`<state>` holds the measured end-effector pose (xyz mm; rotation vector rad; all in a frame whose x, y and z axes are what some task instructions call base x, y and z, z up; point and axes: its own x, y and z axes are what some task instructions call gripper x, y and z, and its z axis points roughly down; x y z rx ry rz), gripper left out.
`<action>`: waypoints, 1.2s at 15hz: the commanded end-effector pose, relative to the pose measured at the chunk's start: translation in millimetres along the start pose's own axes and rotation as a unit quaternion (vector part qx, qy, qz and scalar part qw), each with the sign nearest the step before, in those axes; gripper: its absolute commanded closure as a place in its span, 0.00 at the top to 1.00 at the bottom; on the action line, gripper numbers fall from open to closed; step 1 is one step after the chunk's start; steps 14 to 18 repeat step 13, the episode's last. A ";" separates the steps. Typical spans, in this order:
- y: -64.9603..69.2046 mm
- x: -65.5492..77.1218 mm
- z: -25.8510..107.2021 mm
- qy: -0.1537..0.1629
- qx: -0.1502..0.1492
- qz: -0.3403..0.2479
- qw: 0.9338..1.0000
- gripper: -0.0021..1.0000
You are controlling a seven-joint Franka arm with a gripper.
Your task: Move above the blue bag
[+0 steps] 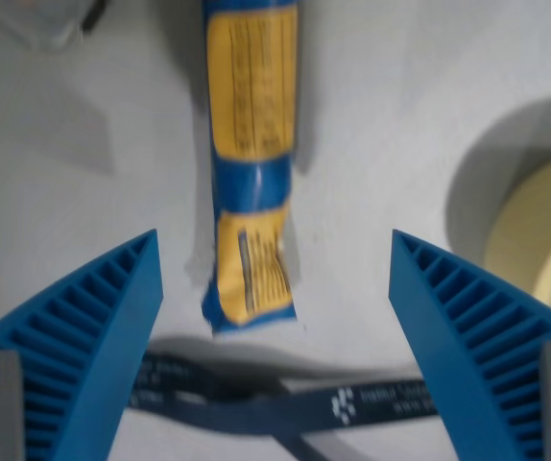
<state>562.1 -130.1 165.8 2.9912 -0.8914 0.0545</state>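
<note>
Hovering pincer (275, 279), its jaws spread wide, over the blue bag (250, 173).
Centring over the bag's middle looks best.

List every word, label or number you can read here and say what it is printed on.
None reads clearly.
Blue bag: dark print on its yellow panels, too blurred to read.
Dark blue strap: a white logo and white lettering, too small and blurred to read.
Tape roll: no print visible.

The end effector (275, 252) is held with both blue ribbed fingers (103, 327) spread wide apart, nothing gripped between them.
</note>
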 end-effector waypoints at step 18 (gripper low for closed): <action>-5.6 23.3 16.2 -0.009 0.006 0.030 0.999 1.00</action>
